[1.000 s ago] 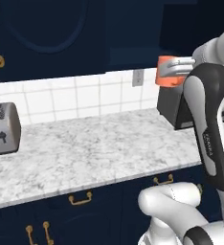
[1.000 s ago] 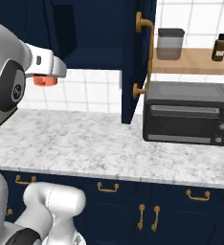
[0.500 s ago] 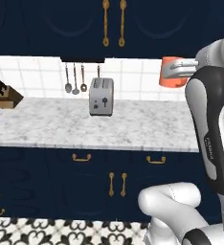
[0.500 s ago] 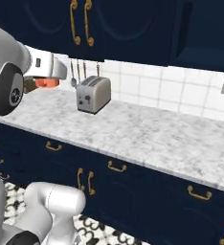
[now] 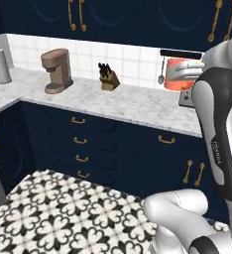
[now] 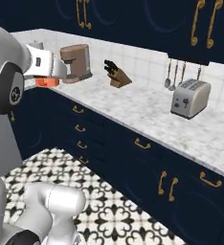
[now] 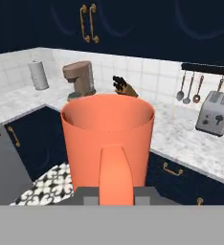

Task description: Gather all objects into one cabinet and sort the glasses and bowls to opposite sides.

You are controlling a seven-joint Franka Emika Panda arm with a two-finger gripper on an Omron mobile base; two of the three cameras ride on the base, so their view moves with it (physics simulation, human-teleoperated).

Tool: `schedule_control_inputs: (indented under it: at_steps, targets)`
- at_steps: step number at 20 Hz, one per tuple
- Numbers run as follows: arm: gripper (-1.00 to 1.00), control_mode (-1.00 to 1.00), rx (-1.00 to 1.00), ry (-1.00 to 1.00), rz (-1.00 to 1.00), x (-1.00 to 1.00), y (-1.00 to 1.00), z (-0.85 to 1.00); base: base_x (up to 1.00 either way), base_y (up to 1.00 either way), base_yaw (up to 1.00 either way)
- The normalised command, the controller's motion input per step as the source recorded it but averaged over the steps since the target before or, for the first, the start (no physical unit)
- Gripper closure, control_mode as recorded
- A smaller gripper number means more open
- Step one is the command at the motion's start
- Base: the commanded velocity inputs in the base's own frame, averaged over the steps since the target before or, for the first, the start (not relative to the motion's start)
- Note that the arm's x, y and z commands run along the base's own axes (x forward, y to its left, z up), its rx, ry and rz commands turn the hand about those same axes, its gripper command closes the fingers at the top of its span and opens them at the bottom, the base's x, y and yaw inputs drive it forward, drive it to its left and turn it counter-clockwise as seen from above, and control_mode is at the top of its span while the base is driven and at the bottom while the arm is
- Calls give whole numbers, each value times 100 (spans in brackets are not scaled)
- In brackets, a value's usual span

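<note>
One long marble counter [image 6: 147, 103] under navy wall cabinets [image 5: 138, 22], one toaster [image 6: 190, 98], one brown coffee maker [image 5: 56, 70], one paper towel roll [image 5: 0, 65], one knife block [image 5: 109, 79], four hanging utensils [image 7: 189, 89], and just one orange mug [image 7: 106, 143] anywhere. Largest to smallest, more or less.

Whole scene swung round compared with half a second back: base turned, so toaster now off to the right, coffee maker newly in view, patterned floor tiles [image 5: 58, 208] showing below. Same pose for arm and mug within the frame, though, so camera movement rather than the things shifting.

Gripper [image 7: 109, 194] clamped on the mug, fingers pinching it at the handle side, handle facing the hand camera, mug upright and open end up. Held high in mid-air at about wall-tile height, well apart from the counter, out in front of the base cabinets [image 6: 133, 158].
</note>
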Motion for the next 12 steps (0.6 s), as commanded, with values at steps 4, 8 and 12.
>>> schedule_control_inputs:
  at_steps: [4,8,12]
  targets:
    - [100,100,0,0,0,0,0,0,-42,100,61]
    - [100,100,0,0,0,0,0,0,-38,100,50]
    - [100,100,0,0,0,0,0,0,-8,100,26]
